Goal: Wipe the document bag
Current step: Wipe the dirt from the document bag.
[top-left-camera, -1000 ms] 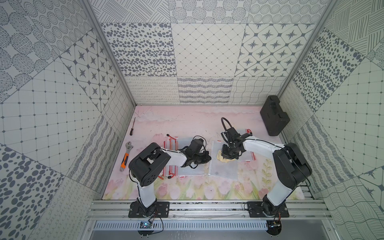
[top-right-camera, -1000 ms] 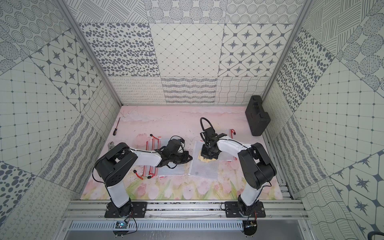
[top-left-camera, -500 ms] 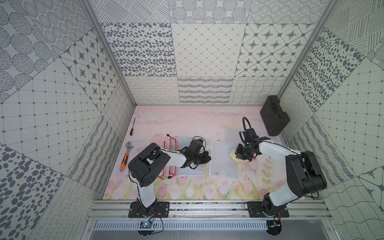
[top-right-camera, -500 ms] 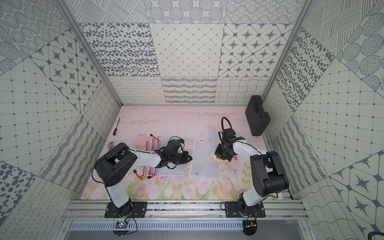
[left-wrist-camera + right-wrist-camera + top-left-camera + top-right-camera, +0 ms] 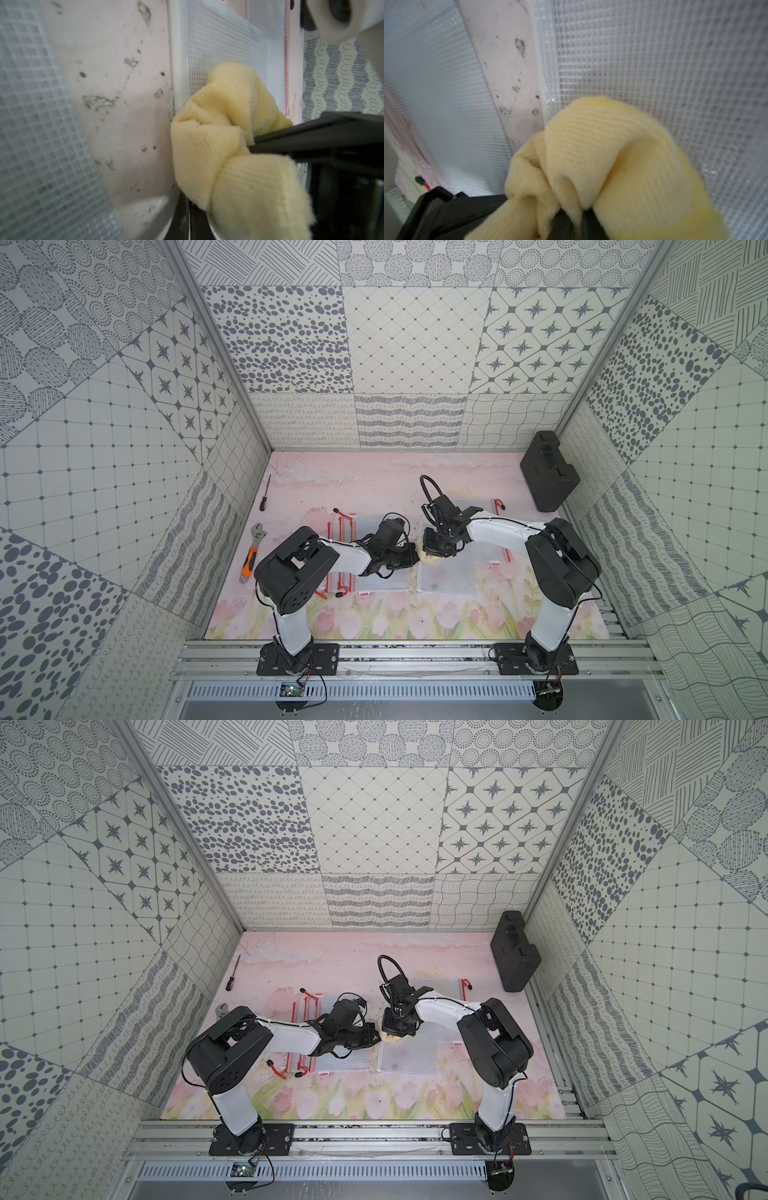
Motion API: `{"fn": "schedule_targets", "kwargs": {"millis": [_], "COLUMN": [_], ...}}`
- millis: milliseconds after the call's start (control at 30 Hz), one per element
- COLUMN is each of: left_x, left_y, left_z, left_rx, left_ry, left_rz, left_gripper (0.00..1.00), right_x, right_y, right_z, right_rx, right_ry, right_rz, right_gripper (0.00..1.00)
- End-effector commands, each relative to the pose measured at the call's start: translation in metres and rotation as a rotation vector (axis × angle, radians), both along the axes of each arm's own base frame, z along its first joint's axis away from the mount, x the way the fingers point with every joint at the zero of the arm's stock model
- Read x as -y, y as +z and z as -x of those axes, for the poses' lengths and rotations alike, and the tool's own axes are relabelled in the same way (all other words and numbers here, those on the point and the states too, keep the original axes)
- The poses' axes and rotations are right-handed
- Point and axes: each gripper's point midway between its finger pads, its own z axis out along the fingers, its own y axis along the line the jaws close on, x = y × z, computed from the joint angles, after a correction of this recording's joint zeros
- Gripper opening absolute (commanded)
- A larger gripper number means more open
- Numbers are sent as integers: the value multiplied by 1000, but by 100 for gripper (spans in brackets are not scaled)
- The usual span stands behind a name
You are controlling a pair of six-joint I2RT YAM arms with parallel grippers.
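Observation:
The document bag (image 5: pixel 451 578), a clear mesh pouch with a dark smudge, lies flat on the pink mat in both top views (image 5: pixel 409 1058). My right gripper (image 5: pixel 434 549) is shut on a yellow cloth (image 5: pixel 428 559) at the bag's left edge. In the right wrist view the cloth (image 5: pixel 602 155) bunches out of the jaws onto the mesh (image 5: pixel 675 83). My left gripper (image 5: pixel 409 556) is shut, low over the mat just left of the cloth, holding the bag's left edge. In the left wrist view the cloth (image 5: pixel 218 145) sits right in front of it.
A second mesh bag (image 5: pixel 374 572) lies under my left arm, a third (image 5: pixel 482 508) behind the right wrist. A black case (image 5: pixel 548 472) stands at the back right. A wrench (image 5: pixel 253 547) and a screwdriver (image 5: pixel 265 497) lie by the left wall.
My right gripper swept the cloth to the bag's right side and has come back to its left edge, next to the left gripper. The left arm has stayed put.

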Motion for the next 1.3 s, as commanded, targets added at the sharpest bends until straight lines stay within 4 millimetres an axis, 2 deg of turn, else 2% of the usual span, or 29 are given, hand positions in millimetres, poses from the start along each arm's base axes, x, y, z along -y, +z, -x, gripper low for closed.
{"fn": "schedule_targets", "kwargs": {"millis": [0, 100, 167, 200, 267, 333, 400, 467, 500, 567, 633, 667, 800, 867, 900, 967, 1033, 1100, 1167, 1267], "left_x": [-75, -75, -75, -76, -76, -76, -76, -76, -76, -77, -78, -79, -78, -78, -77, -77, -76, -76, -76, -78], "left_y": [-68, -69, -69, -69, -69, -70, -70, -70, -70, -70, -70, -70, -71, -72, -72, -72, -73, -73, -73, -74], "left_z": [46, 46, 45, 46, 46, 45, 46, 46, 46, 46, 47, 47, 46, 45, 45, 44, 44, 44, 45, 46], "left_rx": [-233, -240, -239, -241, -242, -244, -248, -247, -246, -246, -245, -247, -249, -252, -255, -255, -258, -260, -262, -263], "left_ry": [73, 75, 76, 77, 80, 81, 79, 81, 82, 83, 85, 86, 88, 87, 86, 84, 82, 81, 81, 83], "left_rz": [-368, -367, -365, -367, -363, -363, -364, -364, -363, -365, -366, -367, -359, -358, -357, -353, -351, -351, -351, -354], "left_gripper": [0, 0, 0, 0, 0, 0, 0, 0, 0, 0, 0, 0, 0, 0, 0, 0, 0, 0, 0, 0], "right_x": [77, 126, 140, 136, 115, 83, 39, 5, -8, -18, -7, 7, 86, 119, 131, 138, 125, 99, 55, -11], "right_y": [-29, -23, -15, -12, -8, -6, -6, -10, -13, -19, -24, -26, -30, -25, -20, -8, -3, 1, 1, 0], "right_z": [28, 37, 40, 41, 40, 40, 43, 49, 51, 56, 62, 66, 84, 90, 91, 88, 84, 75, 69, 70], "right_rx": [-123, -126, -104, -103, -90, -72, -68, -76, -79, -88, -101, -109, -149, -156, -140, -104, -106, -82, -69, -75], "right_ry": [-107, -181, -185, -176, -152, -99, -20, 33, 43, 43, 25, 15, -88, -154, -175, -183, -169, -131, -52, 64], "right_rz": [127, 164, 221, 216, 179, 156, 131, 103, 87, 61, 77, 107, 185, 182, 191, 200, 163, 152, 130, 83], "right_gripper": [0, 0, 0, 0, 0, 0, 0, 0, 0, 0, 0, 0, 0, 0, 0, 0, 0, 0, 0, 0]}}
